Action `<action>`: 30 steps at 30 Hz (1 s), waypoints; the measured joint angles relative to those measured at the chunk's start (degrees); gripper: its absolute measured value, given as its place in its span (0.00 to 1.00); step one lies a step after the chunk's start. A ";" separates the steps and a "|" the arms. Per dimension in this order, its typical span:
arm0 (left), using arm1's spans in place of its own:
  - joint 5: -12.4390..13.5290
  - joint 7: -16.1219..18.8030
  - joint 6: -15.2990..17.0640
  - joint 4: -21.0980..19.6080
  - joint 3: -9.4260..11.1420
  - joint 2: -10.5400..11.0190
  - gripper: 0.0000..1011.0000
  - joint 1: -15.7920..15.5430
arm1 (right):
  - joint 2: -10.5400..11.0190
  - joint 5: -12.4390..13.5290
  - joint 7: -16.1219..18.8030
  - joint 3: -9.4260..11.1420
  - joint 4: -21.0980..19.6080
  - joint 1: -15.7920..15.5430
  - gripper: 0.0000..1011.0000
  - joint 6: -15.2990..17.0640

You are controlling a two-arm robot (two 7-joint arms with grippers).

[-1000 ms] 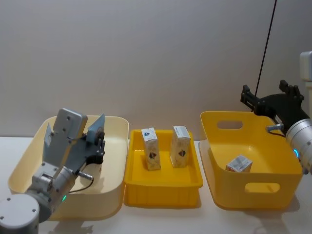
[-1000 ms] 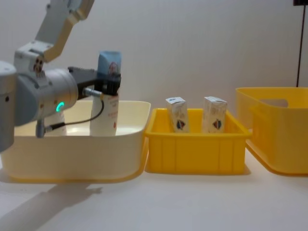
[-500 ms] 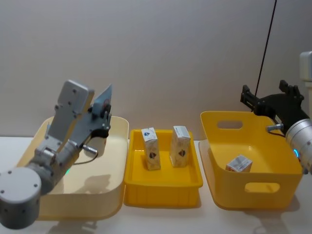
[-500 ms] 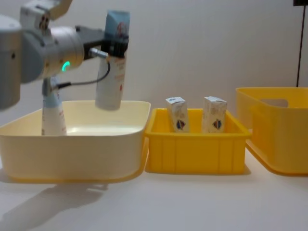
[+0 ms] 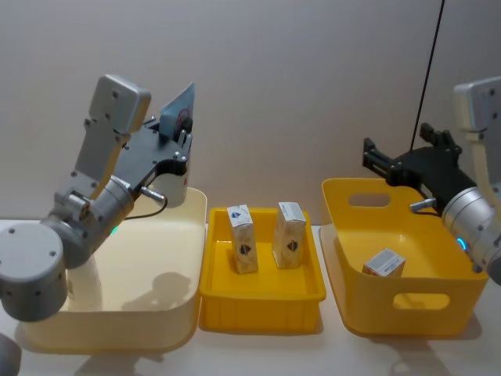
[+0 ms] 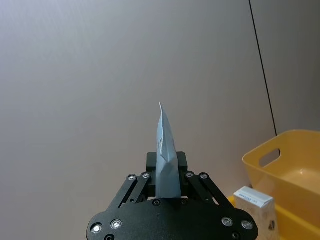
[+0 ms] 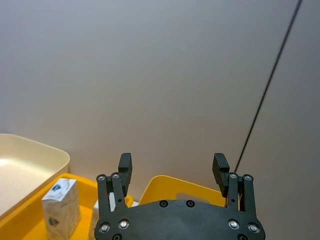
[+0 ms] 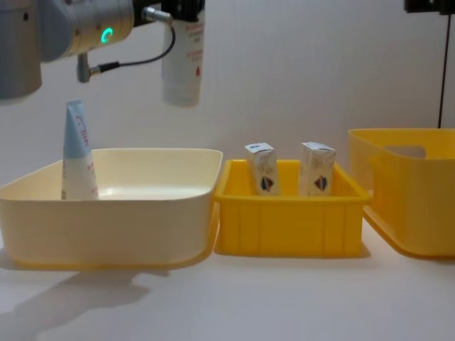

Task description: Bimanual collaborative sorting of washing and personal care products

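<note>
Hanging at the upper left of the head view, the left gripper [image 5: 182, 131] is clamped on a smooth, tapered pale blue-and-white tube [image 5: 178, 106]. The tube's flat crimped end points up and it hangs above the glossy cream plastic tub [image 5: 133, 258]. A 2nd tube [image 8: 77, 153] stands upright at that tub's left. At centre, 2 white cartons [image 5: 243, 239] [image 5: 289, 235] stand in the shallow rectangular yellow tray [image 5: 262, 309]. At right, 1 carton [image 5: 383, 263] lies tilted in the deep yellow handled tub [image 5: 407, 313]. The right gripper [image 7: 172, 169] hovers over the tub's rear rim, fingers spread apart.
</note>
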 joint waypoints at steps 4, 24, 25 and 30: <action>-0.95 -1.33 -0.99 0.89 -0.47 -0.64 0.22 -1.26 | 0.71 0.01 2.21 -0.82 0.65 0.61 0.99 -0.93; -4.18 -6.23 -4.48 4.80 -2.10 -2.73 0.22 -4.08 | 4.59 3.00 15.31 -5.65 3.75 3.94 0.99 -5.66; -4.31 -6.38 -4.54 4.81 -2.13 -2.77 0.21 -4.07 | 4.58 3.04 15.41 -5.79 3.91 4.03 0.99 -5.84; -4.92 -7.02 -4.83 4.80 -2.31 -2.86 0.22 -3.78 | 3.74 3.16 15.06 -6.41 4.54 4.24 0.99 -6.85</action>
